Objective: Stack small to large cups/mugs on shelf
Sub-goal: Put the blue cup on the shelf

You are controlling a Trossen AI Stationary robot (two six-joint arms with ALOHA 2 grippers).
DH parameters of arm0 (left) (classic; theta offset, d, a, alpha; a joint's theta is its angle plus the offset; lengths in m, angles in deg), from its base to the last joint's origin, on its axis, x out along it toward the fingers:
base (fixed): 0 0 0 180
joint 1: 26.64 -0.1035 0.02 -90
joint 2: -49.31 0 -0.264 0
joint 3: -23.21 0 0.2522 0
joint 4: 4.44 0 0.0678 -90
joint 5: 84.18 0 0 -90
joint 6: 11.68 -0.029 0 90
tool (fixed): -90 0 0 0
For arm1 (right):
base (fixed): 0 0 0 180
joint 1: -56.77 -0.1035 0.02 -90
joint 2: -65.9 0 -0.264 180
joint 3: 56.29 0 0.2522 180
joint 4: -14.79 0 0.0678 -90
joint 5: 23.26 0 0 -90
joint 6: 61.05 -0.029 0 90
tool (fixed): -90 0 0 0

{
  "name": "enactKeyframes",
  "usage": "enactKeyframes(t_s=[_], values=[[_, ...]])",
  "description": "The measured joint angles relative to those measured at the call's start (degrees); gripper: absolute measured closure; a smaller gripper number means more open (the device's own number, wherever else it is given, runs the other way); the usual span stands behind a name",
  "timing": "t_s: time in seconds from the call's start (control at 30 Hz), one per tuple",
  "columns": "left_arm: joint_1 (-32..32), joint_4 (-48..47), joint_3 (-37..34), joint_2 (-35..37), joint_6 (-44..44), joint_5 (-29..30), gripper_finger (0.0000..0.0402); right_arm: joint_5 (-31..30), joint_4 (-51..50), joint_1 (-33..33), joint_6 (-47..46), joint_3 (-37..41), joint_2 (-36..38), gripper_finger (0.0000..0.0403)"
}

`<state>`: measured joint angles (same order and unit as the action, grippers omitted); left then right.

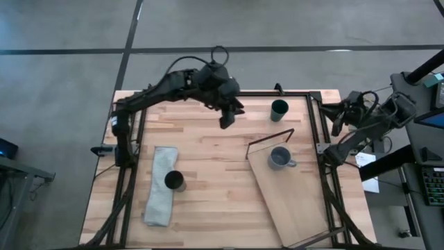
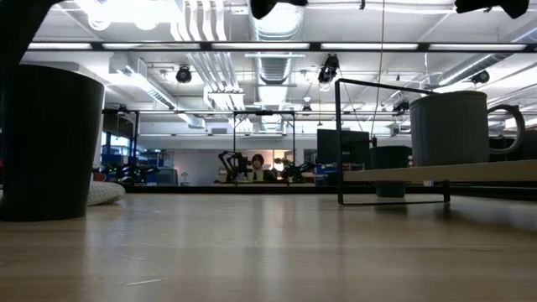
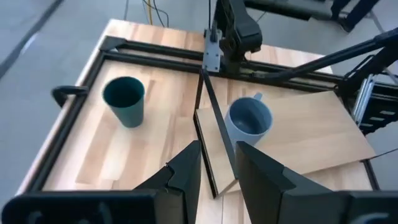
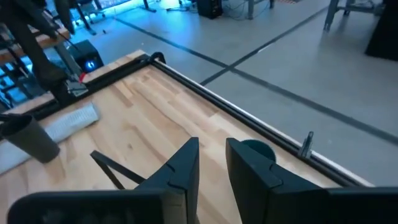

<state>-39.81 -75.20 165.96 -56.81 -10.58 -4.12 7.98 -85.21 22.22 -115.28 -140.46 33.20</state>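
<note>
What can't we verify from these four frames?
- Inside of the black cup: low view shows only its outer wall; high view too small.
- Dark teal-green cup: mostly hidden behind the right gripper in the right wrist view.
- Near end of the pale wooden shelf board: cut off by the high view's bottom edge.
- Left gripper: clearly well above the table, but its exact height can't be read from the frames.
</note>
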Motion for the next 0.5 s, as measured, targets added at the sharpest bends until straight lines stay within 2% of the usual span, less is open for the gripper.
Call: enactKeyframes(t_s=[0.13,0.23,0.33,0.5], values=[[0.0,-0.4,0.0,2.9,0.0,1.9,0.0316,0.6,2.9,0.0,1.4,1.6,0.3,0.0328],[0.0,-0.6,0.0,3.9,0.0,4.1,0.0316,1.3,10.3,0.0,7.9,3.7,-0.6,0.0328],[0.0,-0.6,0.1,4.3,0.0,4.5,0.0316,4.8,18.1,0.0,14.4,5.2,-1.7,0.0328],[0.4,-0.5,0.1,4.8,0.0,4.5,0.0316,4.8,25.2,0.1,16.7,6.5,-2.2,0.0328]])
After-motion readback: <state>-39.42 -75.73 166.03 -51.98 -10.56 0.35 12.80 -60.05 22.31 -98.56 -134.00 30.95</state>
